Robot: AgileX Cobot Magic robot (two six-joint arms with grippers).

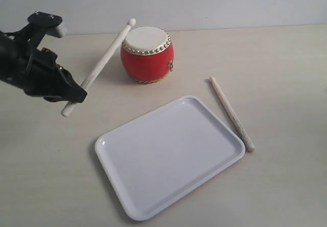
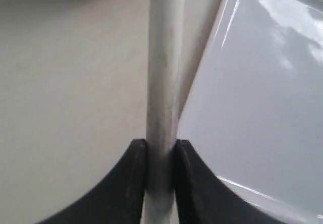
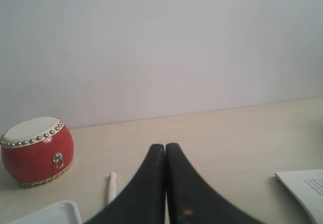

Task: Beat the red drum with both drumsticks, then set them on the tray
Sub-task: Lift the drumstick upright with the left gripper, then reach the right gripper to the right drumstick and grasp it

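- The tray [image 1: 168, 158] lay nearest in the exterior view, turned askew, with its inner surface bare and its low rim unbroken on all sides.
- The loose drumstick [image 1: 231, 113] lay flat on the table [image 1: 286, 58] at 3 o'clock of the tray, just beside the rim. Whether it touched could not be told.
- The left gripper [image 1: 76, 91], at 10 o'clock of the tray, was clamped on the held drumstick [image 1: 104, 58] near its butt, with a short end poking out below.
- The left wrist view showed both fingers [image 2: 132, 183] pressed against that shaft, with the tray's edge close alongside.
- A band of bare table separated the tray's far corner from the red drum [image 1: 147, 54] at 12 o'clock.
- The held stick's bead tip sat at 11 o'clock of the drum, close to the studded rim.
- The right gripper [image 3: 165, 156] had its jaws together on nothing, high over the table, with a paper sheet [image 3: 305, 191] nearby.
- Open tabletop stretched from the drum's 3 o'clock side back to the wall [image 1: 230, 2].
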